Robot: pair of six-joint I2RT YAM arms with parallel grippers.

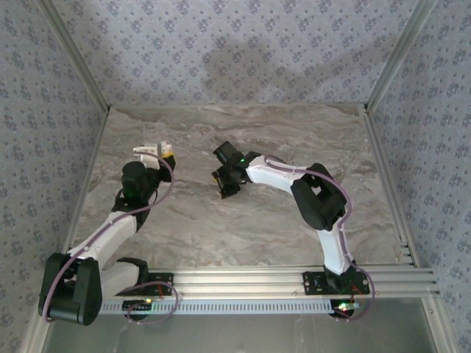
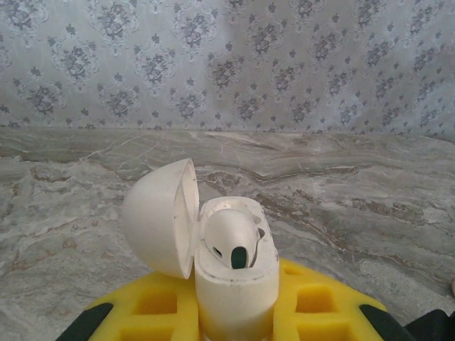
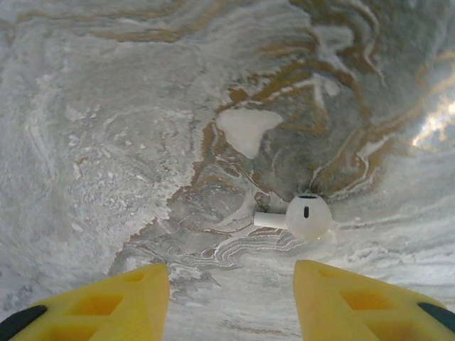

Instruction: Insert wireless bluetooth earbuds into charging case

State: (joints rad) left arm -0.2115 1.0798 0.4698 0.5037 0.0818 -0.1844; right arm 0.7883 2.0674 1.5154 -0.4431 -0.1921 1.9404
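- Right hand (image 3: 231, 298) hangs with fingers apart above the loose earbud (image 3: 302, 217), which lies on the surface (image 3: 106, 142) nearer one finger than the other. Close off-centre and you may flick it away.
- Left hand (image 2: 234, 320) clamps the charging case (image 2: 234, 284), lid open, with one seated earbud (image 2: 231, 234). A hard push could twist the case.

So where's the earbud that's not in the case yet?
In the right wrist view, the loose earbud lies on the marble table, just beyond the open right gripper, toward the picture's right.
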